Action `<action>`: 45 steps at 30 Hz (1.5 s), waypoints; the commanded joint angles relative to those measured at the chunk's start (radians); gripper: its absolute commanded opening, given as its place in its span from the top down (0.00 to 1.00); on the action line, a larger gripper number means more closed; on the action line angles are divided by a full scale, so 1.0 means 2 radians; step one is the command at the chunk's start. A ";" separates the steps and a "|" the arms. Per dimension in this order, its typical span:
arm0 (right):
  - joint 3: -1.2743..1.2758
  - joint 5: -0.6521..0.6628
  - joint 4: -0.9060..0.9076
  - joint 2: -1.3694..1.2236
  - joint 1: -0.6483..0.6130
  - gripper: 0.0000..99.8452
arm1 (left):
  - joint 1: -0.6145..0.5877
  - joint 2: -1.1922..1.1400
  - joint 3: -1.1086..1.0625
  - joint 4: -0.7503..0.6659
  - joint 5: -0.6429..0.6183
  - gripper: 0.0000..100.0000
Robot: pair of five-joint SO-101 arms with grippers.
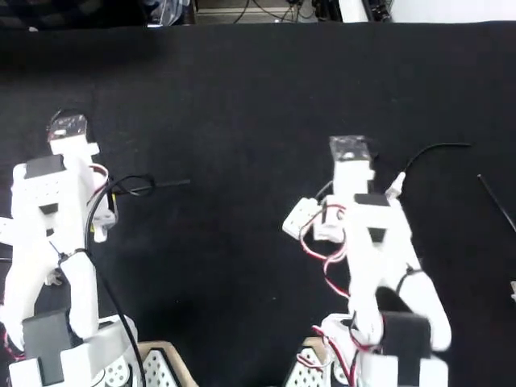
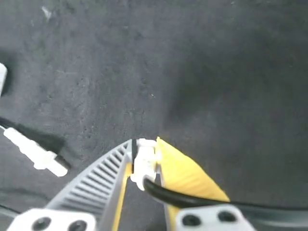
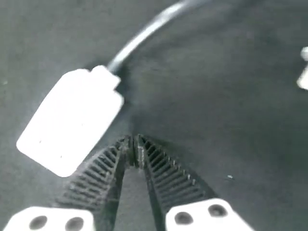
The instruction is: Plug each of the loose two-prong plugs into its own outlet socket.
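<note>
plug [image 2: 144, 166] | pinched in left tool [image 2: 145, 142] | right tool [image 3: 133, 140] closed beside white block [image 3: 72, 125]

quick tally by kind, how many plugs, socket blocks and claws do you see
plugs: 3 (held plug in the left claw, loose plug beside it, third plug by the right arm)
socket block: 1
claws: 2 (right claw shut, empty)
total: 6

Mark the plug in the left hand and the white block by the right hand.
plug [image 2: 144, 161]: left wrist view, its white body.
white block [image 3: 72, 122]: right wrist view, middle of its flat face.
</note>
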State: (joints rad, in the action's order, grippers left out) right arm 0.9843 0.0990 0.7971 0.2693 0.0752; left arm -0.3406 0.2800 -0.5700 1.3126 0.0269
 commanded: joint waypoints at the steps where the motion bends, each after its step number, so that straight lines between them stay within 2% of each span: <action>1: -0.036 0.001 0.012 -0.012 -0.044 0.99 | -0.023 0.010 -0.040 -0.067 -0.046 0.97; 5: -0.038 -0.002 0.009 -0.014 -0.074 0.99 | -0.043 0.010 -0.058 -0.094 -0.048 0.97; 19: -0.041 -0.002 -0.023 -0.016 -0.177 0.99 | -0.044 0.010 -0.063 -0.097 -0.048 0.97; 29: -0.075 -0.001 0.007 -0.024 -0.133 0.99 | -0.041 0.010 -0.078 -0.132 -0.048 0.97; 38: -0.161 -0.002 0.005 -0.133 -0.227 0.99 | -0.041 0.010 -0.079 -0.133 -0.048 0.97; 45: -0.233 0.001 0.034 -0.199 -0.236 0.99 | -0.040 0.010 -0.081 -0.143 -0.049 0.97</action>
State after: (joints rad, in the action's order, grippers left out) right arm 0.6206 0.1005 0.8216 -0.1036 -0.3790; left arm -0.4173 0.2800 -0.7311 1.0625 -0.0621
